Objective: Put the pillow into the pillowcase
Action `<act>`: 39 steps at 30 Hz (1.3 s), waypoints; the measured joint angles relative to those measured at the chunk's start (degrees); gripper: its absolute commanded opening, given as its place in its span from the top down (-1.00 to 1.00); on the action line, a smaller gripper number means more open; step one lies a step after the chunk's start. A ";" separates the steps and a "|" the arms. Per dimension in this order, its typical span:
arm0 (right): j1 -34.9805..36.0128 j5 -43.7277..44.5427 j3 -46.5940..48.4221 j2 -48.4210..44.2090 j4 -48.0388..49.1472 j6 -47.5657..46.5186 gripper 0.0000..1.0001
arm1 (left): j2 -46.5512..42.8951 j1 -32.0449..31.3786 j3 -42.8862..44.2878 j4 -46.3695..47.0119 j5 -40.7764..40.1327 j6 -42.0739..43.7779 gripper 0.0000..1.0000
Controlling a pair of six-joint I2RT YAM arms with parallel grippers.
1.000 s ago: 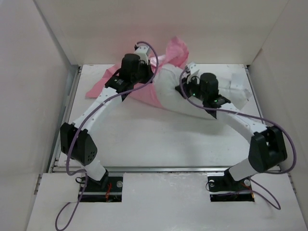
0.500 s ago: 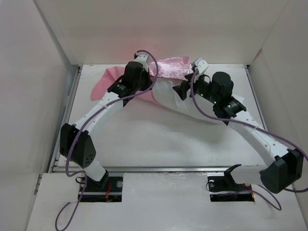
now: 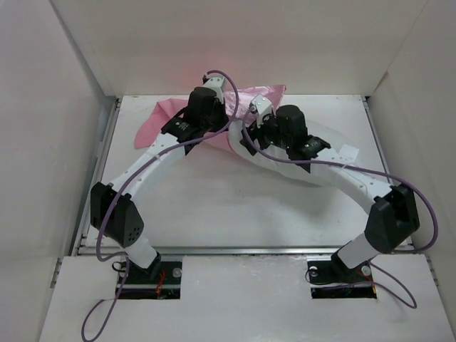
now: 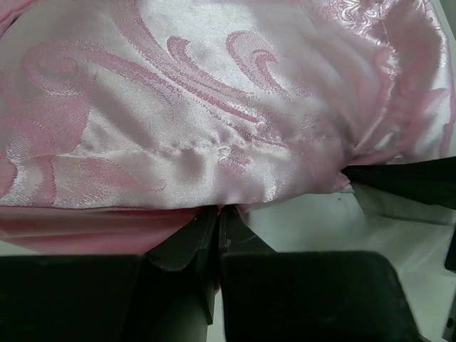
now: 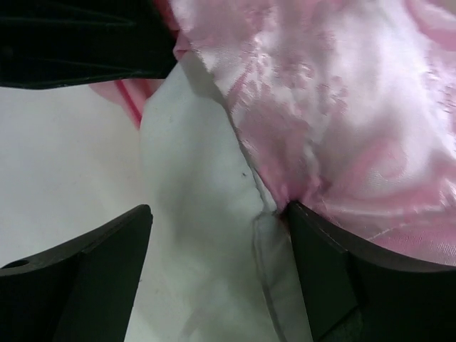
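L grip (image 4: 219,214): jaws pressed together, pinching case hem.
R grip (image 5: 219,214): jaws spread, straddling pillow edge, not clamping it.
Pillow (image 5: 192,164): lying centre-right in top view, long axis running upper left to lower right.
Case (image 4: 214,85): lying upper centre, covering pillow's upper-left end only.
Next (est.): R arm is sitting nearer the pillow, so feeding goes toward upper left.

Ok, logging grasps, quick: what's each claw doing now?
Left claw: shut on the pillowcase hem.
Right claw: open, straddling the pillow.

Table front (image 3: 228,214) free; pillowcase (image 3: 158,117), pillow (image 3: 281,165) block rear; walls (image 3: 71,107) close
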 measured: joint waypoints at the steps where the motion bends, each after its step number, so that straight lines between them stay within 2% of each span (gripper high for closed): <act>1: 0.02 1.46 -0.33 -0.81 0.68 0.26 -0.65 | 0.26 0.00 0.48 -0.11 -0.15 0.00 1.00; 7: -0.09 10.58 -4.63 -11.50 3.15 2.29 -0.65 | 0.87 0.02 1.73 -0.13 -1.18 0.02 1.00; 11: -0.09 9.73 -4.15 -16.09 1.75 2.16 -0.65 | 1.79 0.02 3.10 -0.79 -1.36 0.07 1.00; 17: -0.02 1.18 -3.10 -13.14 -6.95 0.55 -0.62 | 3.43 -0.33 6.25 -1.18 -1.49 0.31 1.00; 21: -0.02 0.87 -3.10 -7.69 -7.89 0.55 -0.57 | 3.52 -0.76 6.78 -1.20 -1.66 0.70 1.00; 22: -0.02 1.66 -3.10 -6.47 -7.28 0.72 -0.43 | 3.52 -0.94 6.78 -1.27 -1.66 0.76 1.00; 25: -0.02 5.81 -2.73 -2.89 -4.07 1.22 -0.32 | 3.50 -1.36 6.78 -2.12 -2.16 1.09 1.00; 28: 0.00 10.78 -0.52 0.68 -1.51 1.81 -0.03 | 3.43 -1.64 6.78 -2.64 -2.84 1.33 1.00; 29: 0.00 12.37 0.02 1.62 -0.13 2.14 0.35 | 3.32 -1.68 6.78 -2.73 -3.17 1.44 1.00; 31: 0.00 15.04 0.31 2.82 3.04 3.17 0.85 | 2.86 -1.75 6.78 -2.84 -3.72 1.68 1.00; 32: 0.00 16.06 0.31 3.21 4.55 3.89 1.00 | 2.56 -1.84 6.78 -2.95 -4.00 1.77 1.00; 35: -0.02 17.25 0.31 4.31 7.93 5.77 1.00 | 1.27 -2.01 6.78 -3.23 -5.40 2.08 1.00; 39: 0.02 13.68 -0.39 4.26 11.34 7.26 1.00 | 0.52 -1.99 7.74 -4.76 -7.26 2.67 1.00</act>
